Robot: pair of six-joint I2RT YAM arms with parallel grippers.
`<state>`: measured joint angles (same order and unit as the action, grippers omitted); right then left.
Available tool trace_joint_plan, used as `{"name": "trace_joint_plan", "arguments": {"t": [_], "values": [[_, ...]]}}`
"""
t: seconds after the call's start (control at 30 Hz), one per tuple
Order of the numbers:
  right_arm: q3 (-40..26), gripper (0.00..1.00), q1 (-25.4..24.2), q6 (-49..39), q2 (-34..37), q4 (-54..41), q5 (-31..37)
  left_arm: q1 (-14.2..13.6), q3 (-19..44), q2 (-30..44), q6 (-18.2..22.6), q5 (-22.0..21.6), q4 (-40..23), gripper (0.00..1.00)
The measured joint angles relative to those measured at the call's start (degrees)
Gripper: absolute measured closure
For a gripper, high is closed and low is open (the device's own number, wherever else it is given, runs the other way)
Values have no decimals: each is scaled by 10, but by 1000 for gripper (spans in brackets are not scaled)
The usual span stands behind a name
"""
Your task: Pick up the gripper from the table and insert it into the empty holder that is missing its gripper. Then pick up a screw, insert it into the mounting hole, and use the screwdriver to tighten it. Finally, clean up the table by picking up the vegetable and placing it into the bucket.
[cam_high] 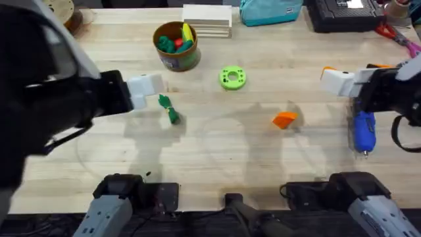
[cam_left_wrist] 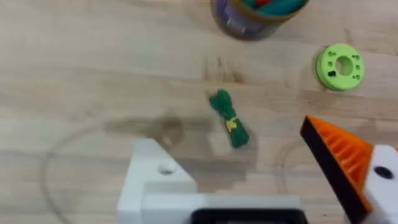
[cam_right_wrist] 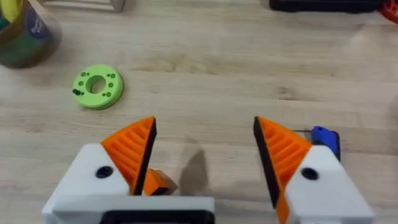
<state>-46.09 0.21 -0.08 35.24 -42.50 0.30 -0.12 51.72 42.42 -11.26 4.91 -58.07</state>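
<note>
Pale wooden table (cam_high: pixel 217 151) with two robot arms reaching over it from the near edge. At the left, the left gripper (cam_left_wrist: pixel 261 168) hovers above the wood, spread wide; one side is the empty holder (cam_left_wrist: pixel 155 180), a bare white block, the other carries an orange ribbed tip. Just beyond it lies the vegetable (cam_high: pixel 168 109), dark green and slim. Farther back stands the bucket (cam_high: pixel 176 46), already holding coloured toys, with a flat green ring (cam_high: pixel 232 78) beside it. Near the middle lies the gripper (cam_high: pixel 285 119), a loose orange wedge. At the right, the right gripper (cam_right_wrist: pixel 205 149) hangs open, both orange tips in place, with the screwdriver (cam_high: pixel 364 130) lying below it on the table.
</note>
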Motion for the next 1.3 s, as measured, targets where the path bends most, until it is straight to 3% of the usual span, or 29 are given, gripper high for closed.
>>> {"name": "trace_joint_plan", "arguments": {"t": [0.1, 0.17, 0.3, 0.33, 0.4, 0.47, 0.57, 0.63, 0.8, 0.93, 1.07, 1.17, 1.3], "values": [[0, 86, 0, 0, 0, 0, 0, 0, -33, 40, -55, 16, 7, 18], [0, 86, 0, 0, 0, 0, 0, 0, -60, 69, -79, 36, 25, 215], [0, 86, 0, 0, 0, 0, 0, 0, -86, 94, -110, 73, 43, 838], [0, 86, 0, 0, 0, 0, 0, 0, -86, 92, -116, 79, 48, 955], [0, 86, 0, 0, 0, 0, 0, -1, -86, 82, -126, 91, 60, 988], [0, 87, 0, 0, 0, 0, 0, -4, -86, 68, -124, 105, 68, 801], [0, 86, 0, 0, 0, 0, 0, -13, -86, 39, -107, 144, 82, 318], [0, 86, 0, 0, 0, 0, 0, -18, -86, 23, -90, 177, 87, 56], [0, 87, 0, -2, 0, 0, 0, -25, -86, -4, -22, 289, 113, 15], [0, 86, 0, -2, 0, 0, 0, -26, -86, -9, -13, 352, 156, 14], [0, 87, 0, -2, 0, 0, 0, -26, -86, -9, -27, 376, 149, 14], [0, 87, 0, -2, 0, 0, 0, -26, -86, -8, -32, 376, 123, 14], [0, 87, 0, -2, 0, 0, 0, -26, -86, -8, -24, 371, 143, 13]]}}
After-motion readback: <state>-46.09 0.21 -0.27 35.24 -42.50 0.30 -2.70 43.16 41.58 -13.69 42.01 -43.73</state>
